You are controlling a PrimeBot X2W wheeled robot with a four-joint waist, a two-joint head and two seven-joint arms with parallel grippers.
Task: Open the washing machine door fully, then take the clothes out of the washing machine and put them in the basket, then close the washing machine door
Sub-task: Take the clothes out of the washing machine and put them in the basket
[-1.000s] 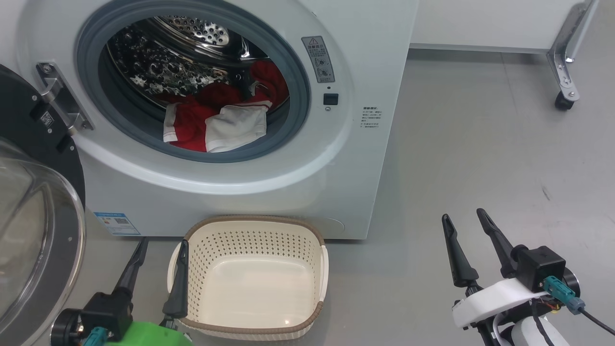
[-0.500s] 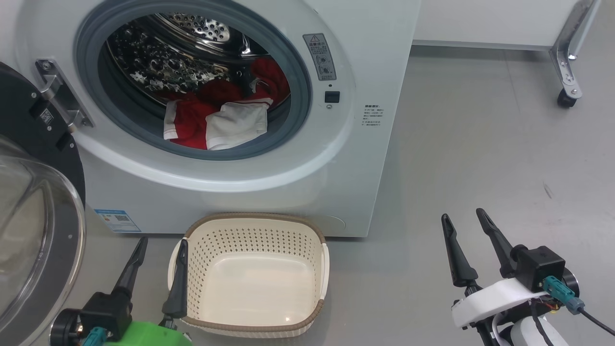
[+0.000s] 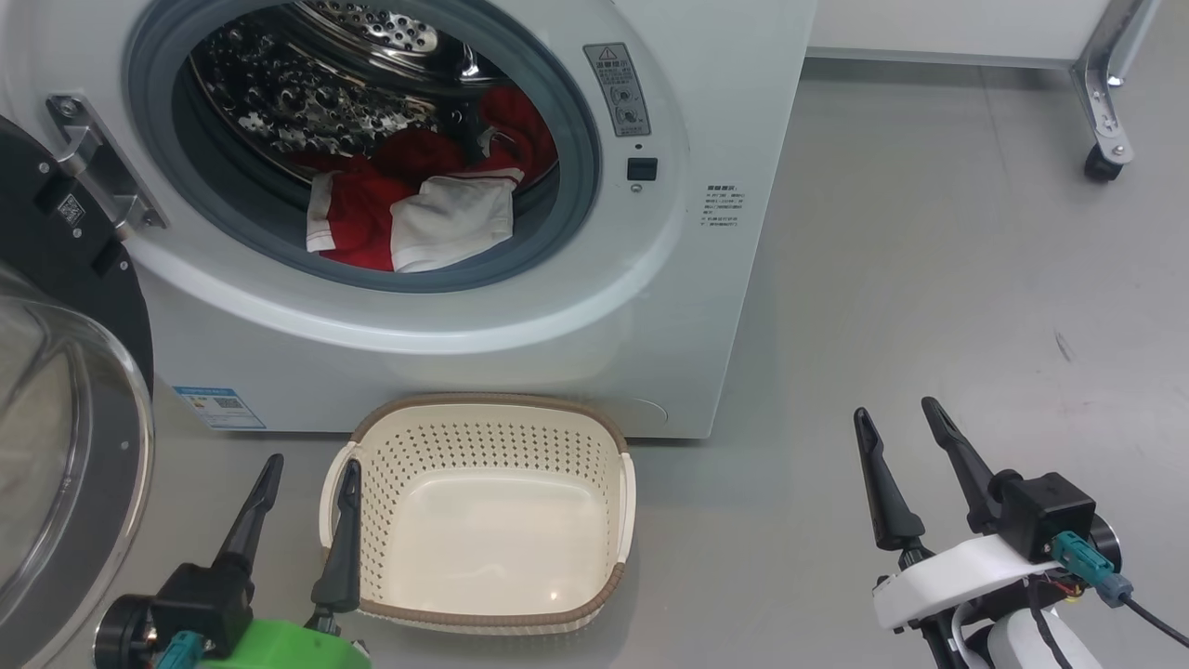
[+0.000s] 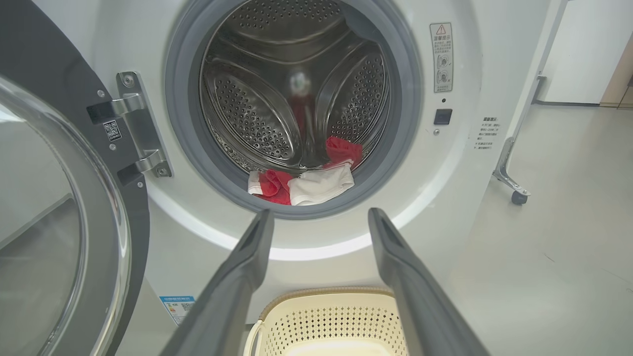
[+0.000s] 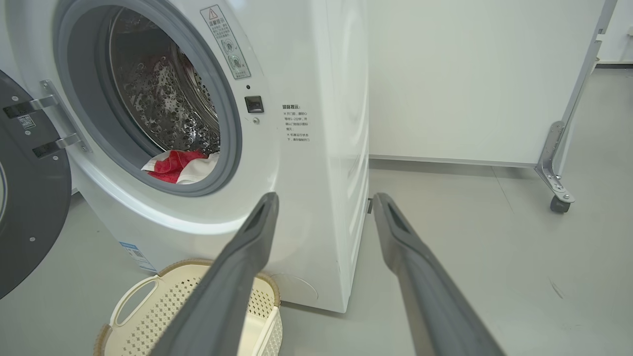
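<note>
Two grippers are seen low in the head view, both with fingers spread wide and nothing held between them. The left gripper (image 3: pixel 313 460) is poised above the floor (image 3: pixel 929 279) at the left edge of the basket (image 3: pixel 483 401), one finger being seen against the basket's left handle; whether it touches cannot be told. The right gripper (image 3: pixel 895 407) is held well apart to the right, over bare floor. The basket is set on the floor just in front of the washing machine (image 3: pixel 557 353), below its opening, and is empty. The washing machine door (image 3: pixel 37 232) is swung out to the left on its metal hinge (image 3: pixel 93 167), its glass bowl turned toward the camera. Inside the steel drum (image 3: pixel 307 93), the clothes are piled at the bottom behind the grey rubber ring (image 3: pixel 576 186): a red garment (image 3: pixel 348 218) with white trim, and a white cloth (image 3: pixel 455 221) laid on top of it toward the front. A blue label (image 3: pixel 221 407) is stuck low on the machine's front.
</note>
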